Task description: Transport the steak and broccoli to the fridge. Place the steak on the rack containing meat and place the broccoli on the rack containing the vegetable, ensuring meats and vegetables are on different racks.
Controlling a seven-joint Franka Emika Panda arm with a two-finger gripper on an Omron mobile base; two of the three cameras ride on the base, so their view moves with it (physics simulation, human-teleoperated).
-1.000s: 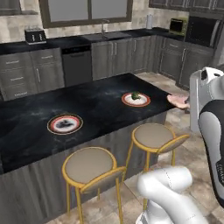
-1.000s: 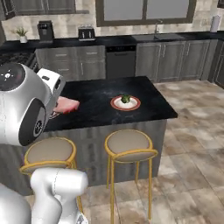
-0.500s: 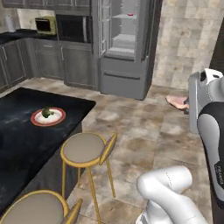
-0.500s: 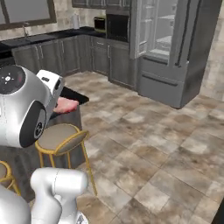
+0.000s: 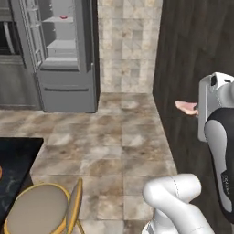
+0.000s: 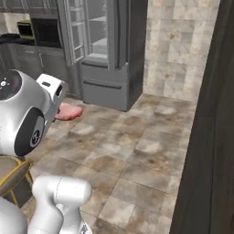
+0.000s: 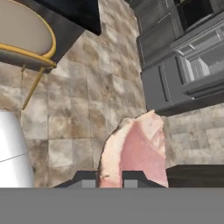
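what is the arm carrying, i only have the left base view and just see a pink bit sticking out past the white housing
Observer: It's the steak, a pale pink marbled slab; the hand view shows the end effector shut on its near edge.
Operator: is the fridge open on the side i can't see well
Observer: Yes. In the right base view the fridge stands with its upper door swung open, pale shelves showing inside, and the lower drawer front shut.
Operator: anything on the floor between us and it
Observer: The right base view shows bare tiled floor up to the fridge, with a dark wall panel close on the right.
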